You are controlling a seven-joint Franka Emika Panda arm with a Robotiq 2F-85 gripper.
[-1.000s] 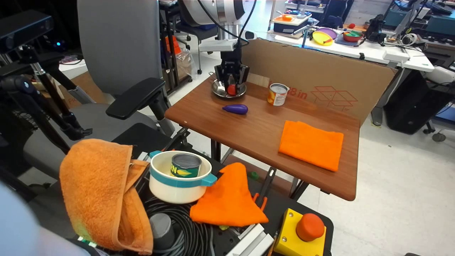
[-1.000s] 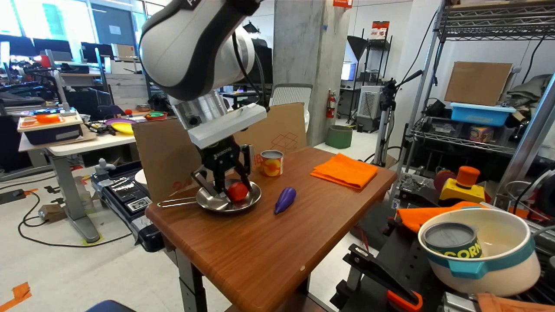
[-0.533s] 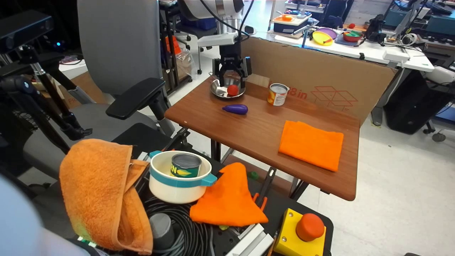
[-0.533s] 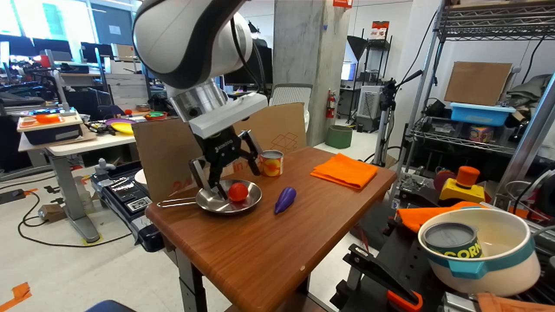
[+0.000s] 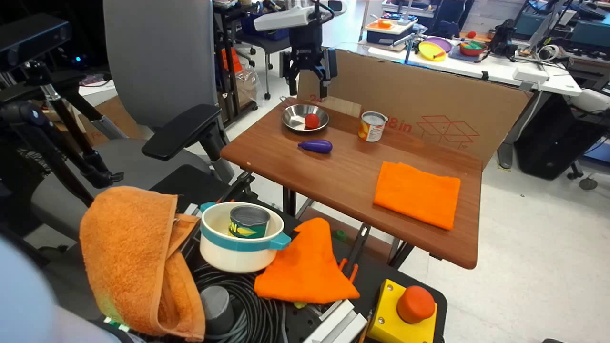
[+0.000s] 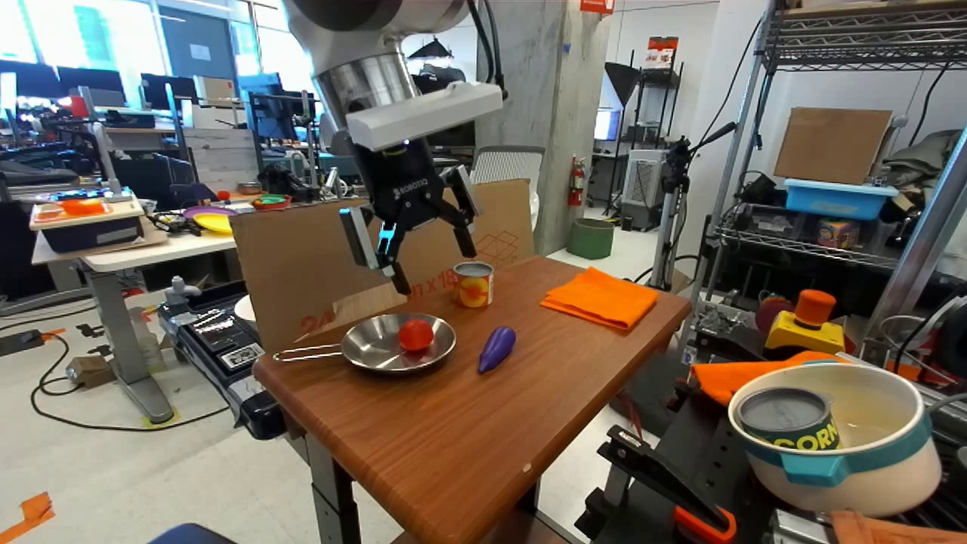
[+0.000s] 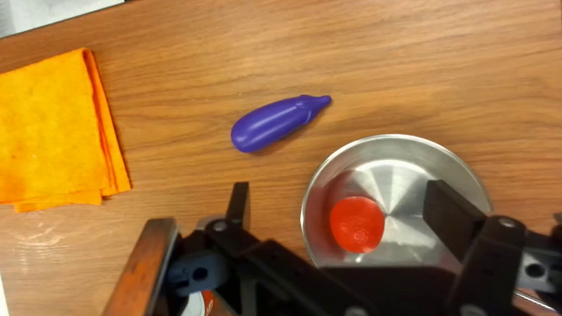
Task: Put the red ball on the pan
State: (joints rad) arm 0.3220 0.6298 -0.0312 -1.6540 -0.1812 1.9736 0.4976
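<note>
The red ball [image 5: 312,121] [image 6: 416,335] [image 7: 357,224] rests inside the shallow silver pan [image 5: 292,117] [image 6: 370,344] [image 7: 395,173], off its centre toward the side wall. Both show in all three views. My gripper [image 5: 308,93] [image 6: 438,270] [image 7: 336,186] hangs in the air above the pan, its jaws wide apart with nothing between them. From the wrist view, one black finger [image 7: 452,215] overlaps the pan and the opposite one stands over wood. The gripper's body covers the pan's near edge there.
On the wooden table [image 6: 453,438] a purple eggplant [image 5: 315,146] lies beside the pan. A tin can [image 5: 372,126] [image 6: 474,285] stands close by, before a cardboard wall [image 5: 429,105]. A folded orange cloth [image 5: 417,195] lies farther along. A white pot [image 6: 891,461] stands off the table.
A second ago the gripper was down in the pan around the red ball. It has opened, let go of the ball and risen above the pan, while the ball has stayed in it.
</note>
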